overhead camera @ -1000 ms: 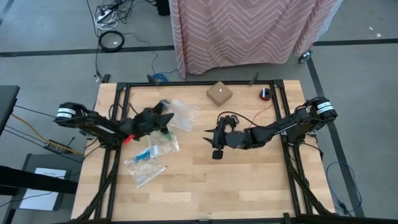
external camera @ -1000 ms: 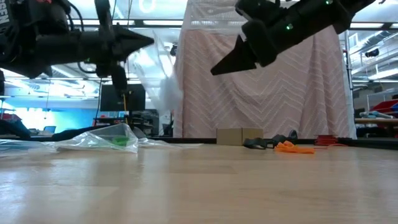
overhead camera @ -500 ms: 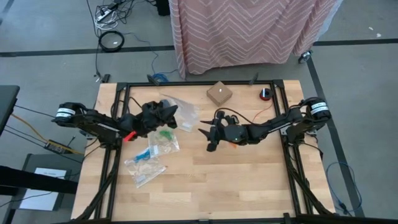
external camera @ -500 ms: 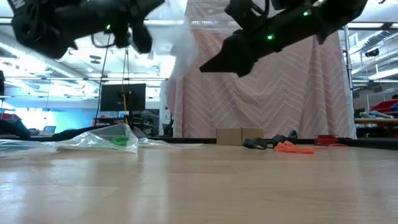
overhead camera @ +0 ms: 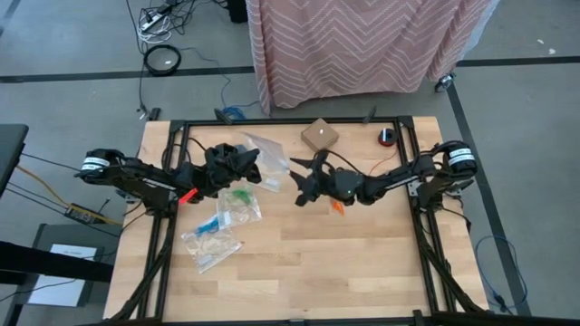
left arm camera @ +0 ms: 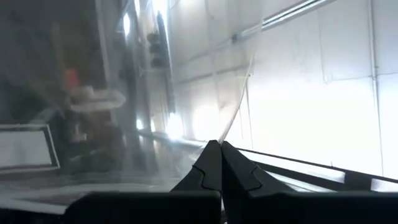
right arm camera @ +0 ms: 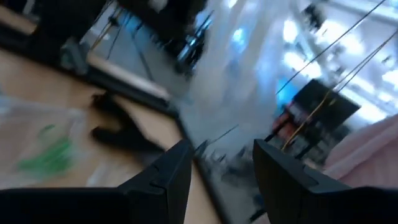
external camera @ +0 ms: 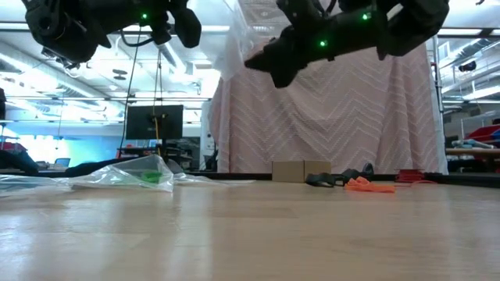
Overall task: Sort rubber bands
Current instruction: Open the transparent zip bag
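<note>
My left gripper [overhead camera: 251, 163] [external camera: 190, 31] is shut on a clear plastic bag [overhead camera: 269, 154] [external camera: 230, 47], held up over the far left of the table. My right gripper [overhead camera: 297, 188] [right arm camera: 217, 162] hangs open in the air at mid-table. It points toward that bag and touches nothing. A small heap of orange rubber bands [overhead camera: 335, 206] [external camera: 367, 185] lies on the wood just behind the right gripper. Green rubber bands [overhead camera: 240, 195] [external camera: 148, 177] sit inside another clear bag that lies flat on the table. My left gripper pinches the thin film of the clear bag at an edge [left arm camera: 226, 134] between its two shut fingertips. The fingers slant upward. In the low view the bag hangs beside and below them, slack and clear of the table.
Further clear bags [overhead camera: 217, 231] lie flat at the near left, one with something blue in it. A small cardboard box [overhead camera: 319, 136] and a red and black object [overhead camera: 387, 137] stand near the far edge. Bare wood fills the near half.
My left gripper has risen and tipped upward, carrying the clear bag higher off the table. My right gripper has gone up and toward the far left, toward the bag, rolling as it went. The orange rubber bands now show behind it.
</note>
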